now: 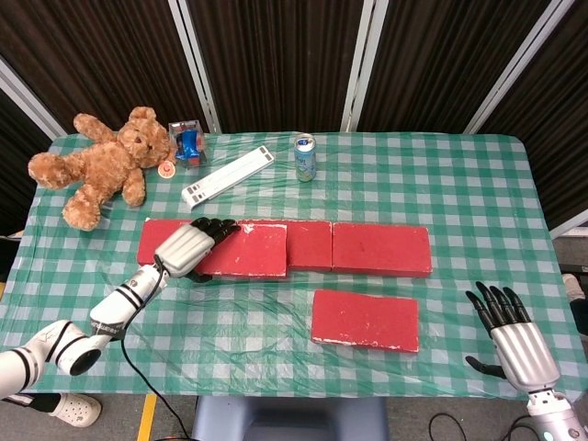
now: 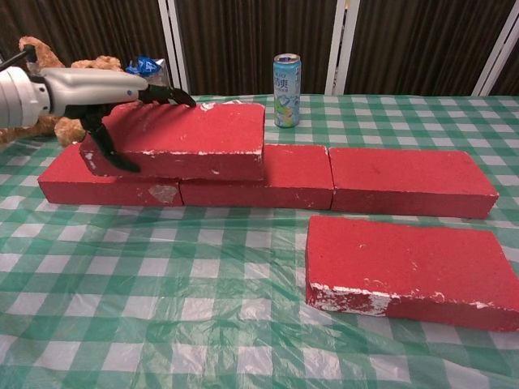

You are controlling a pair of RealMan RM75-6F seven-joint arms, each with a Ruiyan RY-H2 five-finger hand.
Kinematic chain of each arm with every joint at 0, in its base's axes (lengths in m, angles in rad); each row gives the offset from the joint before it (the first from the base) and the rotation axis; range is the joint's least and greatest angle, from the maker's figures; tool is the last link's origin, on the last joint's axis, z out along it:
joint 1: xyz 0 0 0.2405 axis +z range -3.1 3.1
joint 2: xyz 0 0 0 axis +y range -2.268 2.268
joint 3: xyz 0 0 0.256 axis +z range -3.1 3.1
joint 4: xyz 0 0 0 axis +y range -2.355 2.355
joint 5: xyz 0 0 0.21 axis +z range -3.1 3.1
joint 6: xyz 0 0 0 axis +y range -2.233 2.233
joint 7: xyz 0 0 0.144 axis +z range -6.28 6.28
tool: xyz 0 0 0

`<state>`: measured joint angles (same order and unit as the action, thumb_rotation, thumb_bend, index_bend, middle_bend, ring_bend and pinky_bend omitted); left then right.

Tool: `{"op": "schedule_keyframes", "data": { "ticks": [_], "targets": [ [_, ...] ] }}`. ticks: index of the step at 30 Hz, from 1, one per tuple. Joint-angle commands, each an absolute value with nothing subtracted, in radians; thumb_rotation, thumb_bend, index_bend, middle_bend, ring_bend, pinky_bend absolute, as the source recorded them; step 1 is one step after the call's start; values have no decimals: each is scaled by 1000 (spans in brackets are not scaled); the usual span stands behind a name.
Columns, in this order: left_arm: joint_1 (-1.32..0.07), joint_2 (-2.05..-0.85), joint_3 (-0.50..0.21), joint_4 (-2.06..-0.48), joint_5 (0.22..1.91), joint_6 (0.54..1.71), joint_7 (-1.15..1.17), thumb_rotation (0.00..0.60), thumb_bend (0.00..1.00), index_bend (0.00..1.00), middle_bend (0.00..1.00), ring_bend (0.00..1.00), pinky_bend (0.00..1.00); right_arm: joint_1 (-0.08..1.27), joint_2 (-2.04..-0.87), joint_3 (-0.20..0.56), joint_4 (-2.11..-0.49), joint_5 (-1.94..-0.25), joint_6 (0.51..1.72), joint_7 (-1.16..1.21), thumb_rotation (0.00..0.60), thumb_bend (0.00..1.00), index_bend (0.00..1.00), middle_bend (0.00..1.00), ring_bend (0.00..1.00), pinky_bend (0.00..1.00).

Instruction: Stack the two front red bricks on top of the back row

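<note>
Our left hand (image 2: 97, 93) grips the first front brick (image 2: 182, 138) over the back row (image 2: 405, 180).
Second brick (image 2: 409, 267) waits near the table's front edge; right hand (image 1: 514, 340) wide, idle.

The red bricks (image 2: 405, 180) look matt and grainy, with chipped, whitish edges. A glossy, wrinkled clear plastic film covers the checked cloth on the tabletop (image 2: 162, 308). The left hand (image 2: 97, 87) has a smooth silver shell and black fingers (image 2: 166, 95). The teddy bear (image 1: 96, 165) is plush; the can (image 2: 286, 79) shiny metal.
</note>
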<state>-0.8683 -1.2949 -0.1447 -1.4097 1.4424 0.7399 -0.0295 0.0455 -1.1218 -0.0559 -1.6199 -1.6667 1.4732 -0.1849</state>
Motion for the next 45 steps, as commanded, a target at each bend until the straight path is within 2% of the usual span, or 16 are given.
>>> {"op": "schedule_keyframes", "data": {
  "ticks": [1,11,17,20,25,28,45],
  "targets": [
    [-940,-1340,-158,-1298,1474,676,-149,600,273,0,731,579,559,39,-1129,-47,-1622,-1653,1482,-199,560,64,0,0,0,0],
    [-1001,-1426,-96,-1081,1558,650,-379,600,276,0,708,548,530,37,-1141,-33,-1620,-1627,1481,-222,560,64,0,0,0,0],
    [-1012,-1453,-50,-1012,1605,683,-438,600,277,0,698,538,516,39,-1141,-33,-1623,-1623,1475,-223,560,64,0,0,0,0],
    [-1013,-1459,-40,-1001,1618,708,-447,600,277,0,684,519,491,40,-1142,-31,-1624,-1621,1473,-227,560,64,0,0,0,0],
    [-1016,-1468,-29,-987,1616,721,-442,600,277,0,613,410,385,39,-1141,-31,-1627,-1621,1474,-227,560,64,0,0,0,0],
    [-1016,-1471,-25,-984,1605,716,-432,600,276,0,597,389,362,40,-1141,-31,-1626,-1620,1471,-226,561,64,0,0,0,0],
    [-1014,-1457,-29,-1033,1540,694,-315,600,274,0,561,356,353,44,-1140,-27,-1625,-1607,1461,-228,560,65,0,0,0,0]
  ]
}}
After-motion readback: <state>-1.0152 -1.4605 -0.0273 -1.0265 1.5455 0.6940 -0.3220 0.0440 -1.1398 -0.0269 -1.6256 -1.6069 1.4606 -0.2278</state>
